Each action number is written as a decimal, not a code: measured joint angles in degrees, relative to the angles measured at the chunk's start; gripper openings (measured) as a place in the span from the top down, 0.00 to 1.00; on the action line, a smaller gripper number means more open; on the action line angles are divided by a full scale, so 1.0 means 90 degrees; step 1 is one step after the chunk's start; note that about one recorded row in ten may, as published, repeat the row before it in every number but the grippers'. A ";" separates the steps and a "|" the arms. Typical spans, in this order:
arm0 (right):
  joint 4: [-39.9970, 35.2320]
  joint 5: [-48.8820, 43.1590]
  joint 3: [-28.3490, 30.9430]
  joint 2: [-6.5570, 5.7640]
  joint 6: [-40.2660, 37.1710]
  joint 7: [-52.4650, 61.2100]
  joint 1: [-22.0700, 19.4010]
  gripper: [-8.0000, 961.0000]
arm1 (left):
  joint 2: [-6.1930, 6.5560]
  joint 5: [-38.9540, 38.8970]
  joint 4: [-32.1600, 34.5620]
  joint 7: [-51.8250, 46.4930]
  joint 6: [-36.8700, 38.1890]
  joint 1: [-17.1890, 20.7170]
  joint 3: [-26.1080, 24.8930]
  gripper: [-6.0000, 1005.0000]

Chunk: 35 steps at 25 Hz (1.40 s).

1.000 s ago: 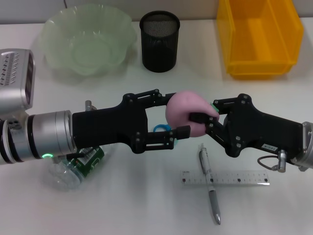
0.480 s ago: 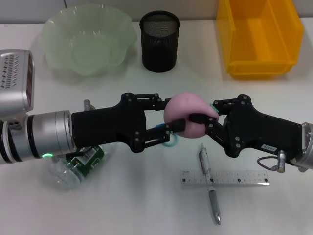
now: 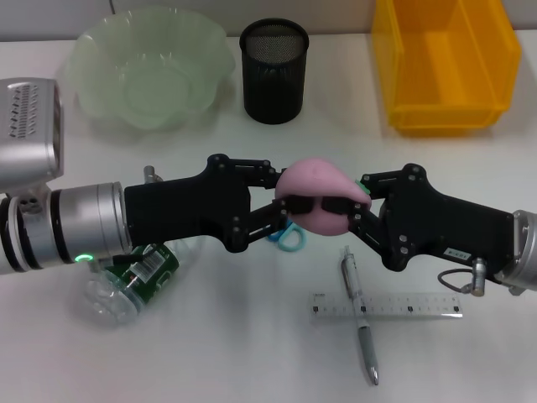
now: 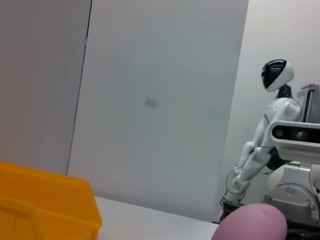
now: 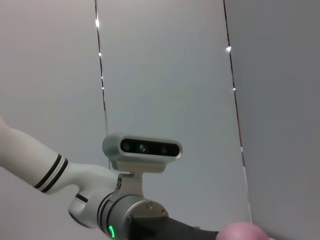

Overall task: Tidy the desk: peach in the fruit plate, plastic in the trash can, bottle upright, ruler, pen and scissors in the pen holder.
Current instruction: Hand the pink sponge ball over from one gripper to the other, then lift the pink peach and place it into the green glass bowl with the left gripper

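The pink peach (image 3: 317,186) hangs above the middle of the desk, held from the right. My left gripper (image 3: 289,195) is closing on its left side and my right gripper (image 3: 348,195) is shut on its right side. A sliver of the peach (image 4: 250,222) shows in the left wrist view, and the peach (image 5: 245,231) also shows in the right wrist view. The bottle (image 3: 134,281) lies on its side under my left arm. The teal scissors (image 3: 288,239) peek out below the peach. The pen (image 3: 359,315) lies across the ruler (image 3: 386,305). The plastic peeks out by my right gripper.
At the back stand the green fruit plate (image 3: 151,71) on the left, the black mesh pen holder (image 3: 274,71) in the middle and the yellow trash can (image 3: 445,63) on the right. The yellow trash can (image 4: 45,200) also shows in the left wrist view.
My left gripper's fingers, open a second ago, are closing on the peach. The peach has shifted slightly left, with the right gripper still on it.
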 joint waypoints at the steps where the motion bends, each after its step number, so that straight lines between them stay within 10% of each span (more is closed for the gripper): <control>1: 0.0009 0.0001 -0.0013 0.0000 0.0013 0.0000 0.0007 0.94 | 0.0000 0.0000 0.0000 0.0000 0.0000 0.0000 0.0000 0.65; 8: 0.0056 0.0065 0.0054 0.0000 0.0096 0.0001 -0.0011 0.94 | -0.0005 -0.0031 0.0010 -0.0003 -0.0001 0.0032 -0.0062 0.75; 24: 0.0067 0.0167 0.0344 0.0010 0.0512 -0.0034 -0.0123 0.31 | 0.0003 -0.0181 -0.0002 -0.0003 -0.0096 0.0053 -0.0369 0.84; 35: 0.0223 0.0167 0.0541 0.0010 0.1000 -0.0042 -0.0258 0.22 | -0.0046 -0.1345 -0.0499 0.0140 -0.1630 -0.0120 -0.1414 0.92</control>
